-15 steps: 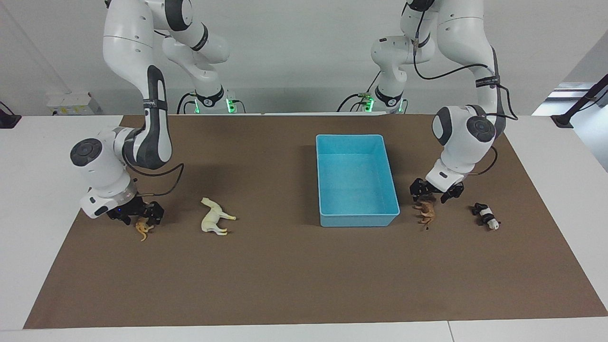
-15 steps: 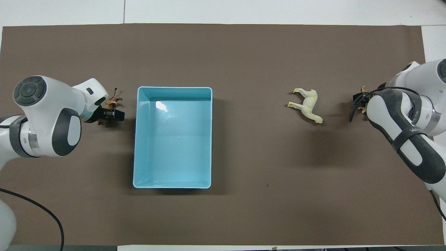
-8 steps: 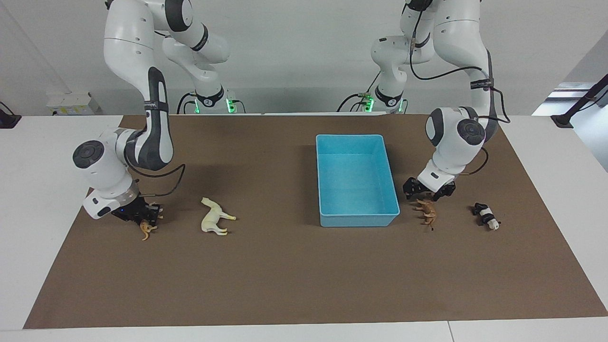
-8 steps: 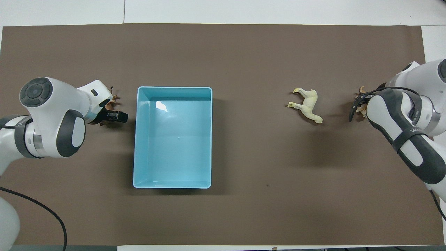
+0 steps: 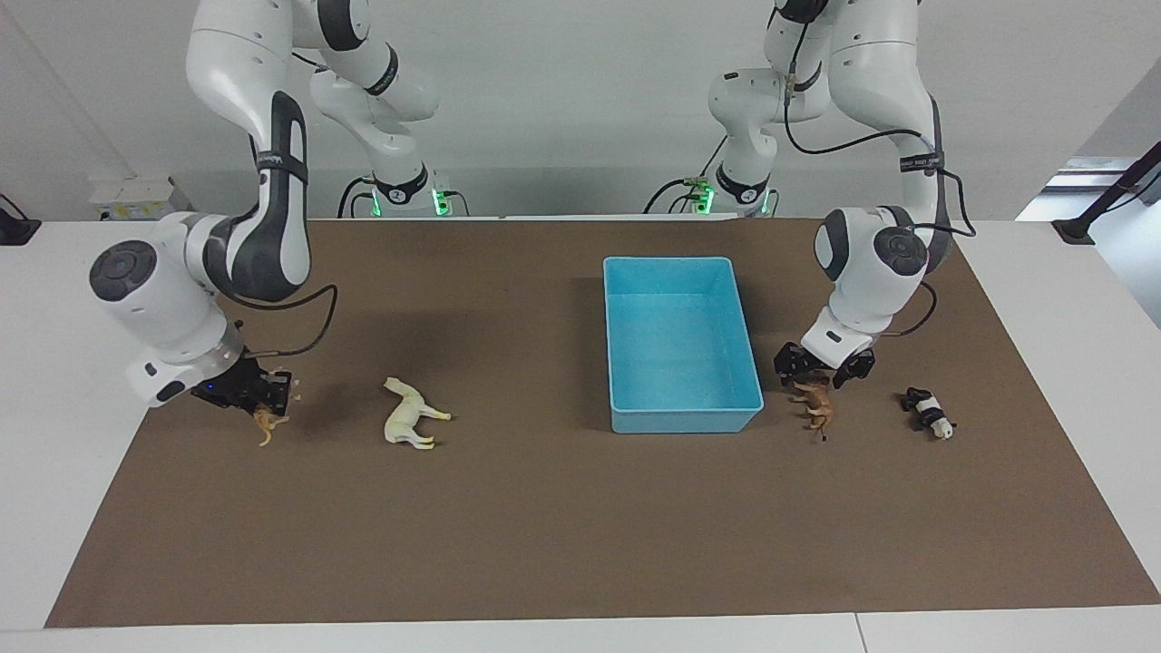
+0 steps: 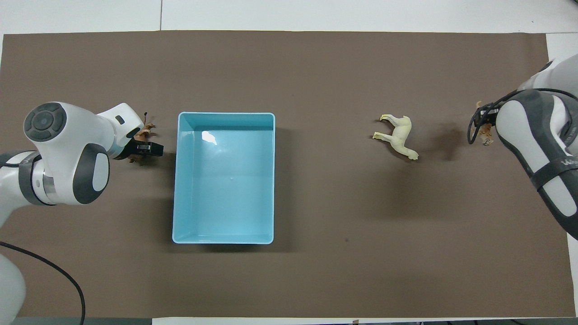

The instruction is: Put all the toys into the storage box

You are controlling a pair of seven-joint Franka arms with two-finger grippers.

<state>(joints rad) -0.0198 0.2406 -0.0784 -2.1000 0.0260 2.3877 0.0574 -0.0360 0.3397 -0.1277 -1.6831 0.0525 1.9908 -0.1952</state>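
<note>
— Holding anything yet?

— Yes. My right fingers (image 5: 277, 396) are clamped shut on the tiger (image 5: 266, 423), which hangs under them, well apart from the storage box (image 5: 685, 421), toward the right arm's end of the table (image 5: 544, 544). The llama (image 5: 413, 417) lies between the tiger and the box.

— And the other side?

— My left fingers (image 5: 789, 365) are spread wide and empty, directly over the lion (image 5: 816, 404), which lies just beside the box. The panda (image 5: 927, 410) is a little farther out from the box than the lion.

— How will these toys handle?

— I judge them light, hard plastic, rigid and a bit slick. The thin legs and tails would twist out of a pinch, so I'd take the lion across its trunk.
</note>
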